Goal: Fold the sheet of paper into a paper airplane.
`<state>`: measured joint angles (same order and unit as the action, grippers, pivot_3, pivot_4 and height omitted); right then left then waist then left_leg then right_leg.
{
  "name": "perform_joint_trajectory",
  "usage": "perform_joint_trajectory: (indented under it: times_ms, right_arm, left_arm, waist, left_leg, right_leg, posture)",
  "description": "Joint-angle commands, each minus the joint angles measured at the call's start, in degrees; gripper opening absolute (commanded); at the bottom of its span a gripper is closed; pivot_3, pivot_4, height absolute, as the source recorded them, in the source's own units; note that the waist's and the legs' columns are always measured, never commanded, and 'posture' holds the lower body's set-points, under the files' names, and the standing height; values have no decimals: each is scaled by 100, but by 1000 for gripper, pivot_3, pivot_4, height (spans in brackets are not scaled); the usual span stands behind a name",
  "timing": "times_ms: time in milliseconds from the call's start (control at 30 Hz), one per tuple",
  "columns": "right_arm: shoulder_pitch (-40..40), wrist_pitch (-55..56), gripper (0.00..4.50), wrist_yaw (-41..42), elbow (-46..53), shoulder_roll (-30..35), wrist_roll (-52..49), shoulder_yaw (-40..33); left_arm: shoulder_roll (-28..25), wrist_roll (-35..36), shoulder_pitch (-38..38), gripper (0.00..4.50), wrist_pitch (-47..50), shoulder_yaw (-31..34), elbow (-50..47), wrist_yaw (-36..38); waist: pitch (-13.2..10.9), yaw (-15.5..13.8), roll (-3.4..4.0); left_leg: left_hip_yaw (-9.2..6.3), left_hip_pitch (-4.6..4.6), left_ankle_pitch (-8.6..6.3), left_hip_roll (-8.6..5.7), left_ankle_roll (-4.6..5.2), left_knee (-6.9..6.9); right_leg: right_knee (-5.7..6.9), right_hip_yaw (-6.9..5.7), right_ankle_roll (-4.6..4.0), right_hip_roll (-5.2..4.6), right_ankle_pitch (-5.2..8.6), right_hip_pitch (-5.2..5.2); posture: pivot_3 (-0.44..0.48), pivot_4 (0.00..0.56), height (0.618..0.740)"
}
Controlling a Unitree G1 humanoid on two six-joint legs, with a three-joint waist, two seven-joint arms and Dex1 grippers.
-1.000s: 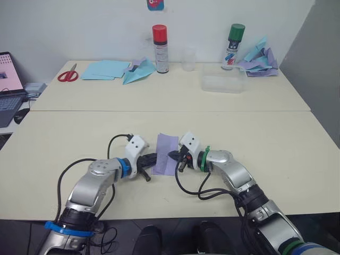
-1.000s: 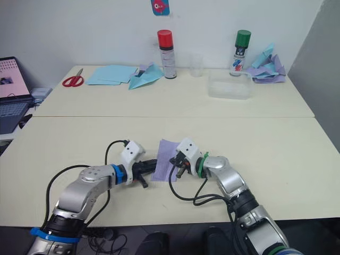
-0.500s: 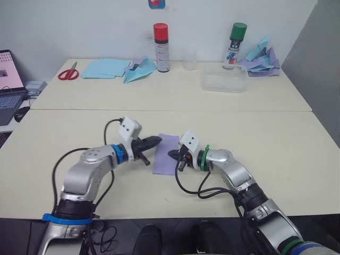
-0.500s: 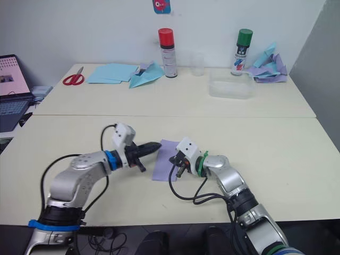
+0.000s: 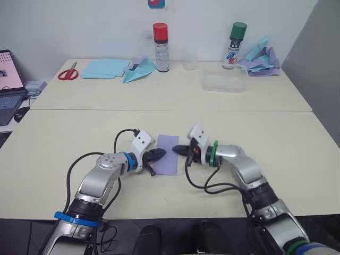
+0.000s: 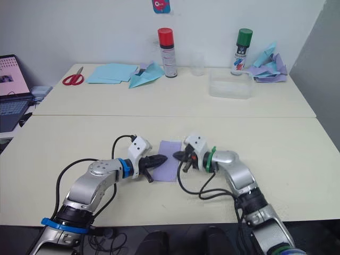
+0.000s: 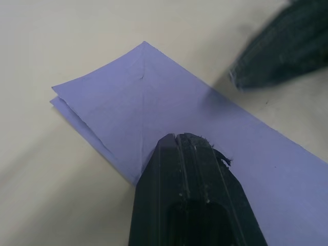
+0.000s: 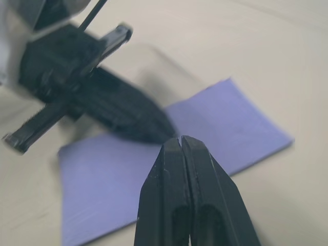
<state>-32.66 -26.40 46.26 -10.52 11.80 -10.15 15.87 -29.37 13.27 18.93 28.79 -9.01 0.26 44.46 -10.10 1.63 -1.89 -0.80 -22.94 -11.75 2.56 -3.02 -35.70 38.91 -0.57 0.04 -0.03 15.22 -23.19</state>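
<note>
While both closed hands flank it, the sheet of paper [image 5: 167, 154] lies flat.

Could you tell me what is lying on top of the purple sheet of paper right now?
The shut left gripper tip rests on the sheet of paper; paper beneath it is hidden.

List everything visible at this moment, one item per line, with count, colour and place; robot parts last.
Folded sheet of paper: one, lavender, near table between the grippers.
Flat paper sheets: a few, light blue, far table, left.
Paper plane: one, light blue, beside those sheets.
Scissors: one, red-handled, far left.
Spray cans: two, red-capped centre, green-capped right.
Clear plastic tray: one, far right.
Crumpled paper heap: blue and purple, far right corner.
Laptop: one, left edge.
Left gripper: shut, tip on the sheet.
Right gripper: shut, at the sheet's right edge.
</note>
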Motion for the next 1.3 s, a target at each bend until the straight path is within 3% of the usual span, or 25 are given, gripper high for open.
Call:
perform_joint_trajectory:
  times_ms: [33,267,467,700,800,1067,1300]
  right_arm:
    - [-174,318,19,128,-499,-71,168,163]
    - [-547,1136,19,-249,-1975,-363,624,175]
    - [-1046,1862,19,-1054,-3363,-534,703,-307]
    - [-1439,2352,19,-1521,-4194,-652,784,-563]
    - [-1400,2555,19,-1348,-4081,-663,719,-642]
    - [-637,2479,19,64,-2132,-679,13,-679]
    - [-294,2092,19,-64,-1898,-478,637,-185]
  left_arm:
    - [-12,-157,-176,0,89,-253,191,108]
    - [-61,-209,-290,0,46,-325,116,177]
    - [-111,-265,-464,0,123,-442,6,218]
    - [-184,-285,-493,0,117,-513,-3,271]
    - [-188,-295,-425,0,117,-526,44,287]
    - [-207,-358,-355,0,45,-533,143,352]
    - [-196,-416,-412,0,24,-540,142,367]
  waist:
    - [0,-1,0]
    - [1,6,1]
    - [13,4,4]
    - [30,-11,11]
    - [31,-11,12]
    - [27,-9,18]
    - [27,-11,19]
  left_leg:
    - [0,0,0,0,0,1]
    - [2,4,0,1,0,1]
    - [2,15,0,2,0,-1]
    - [4,13,0,1,0,-2]
    - [4,14,0,1,0,-1]
    - [2,3,0,2,0,1]
    - [-3,5,0,2,0,1]
  right_leg:
    - [-2,0,0,0,0,0]
    - [1,1,-1,0,0,1]
    - [6,3,-6,0,-4,10]
    - [3,17,-6,-9,-5,15]
    - [3,15,-6,-7,-5,15]
    - [0,16,-5,-7,-3,8]
    - [2,9,-9,-3,-2,7]
  posture:
    - [0,150,740]
    - [0,150,740]
    - [0,150,740]
    - [0,150,740]
    - [0,150,740]
    - [0,150,740]
    - [0,150,740]
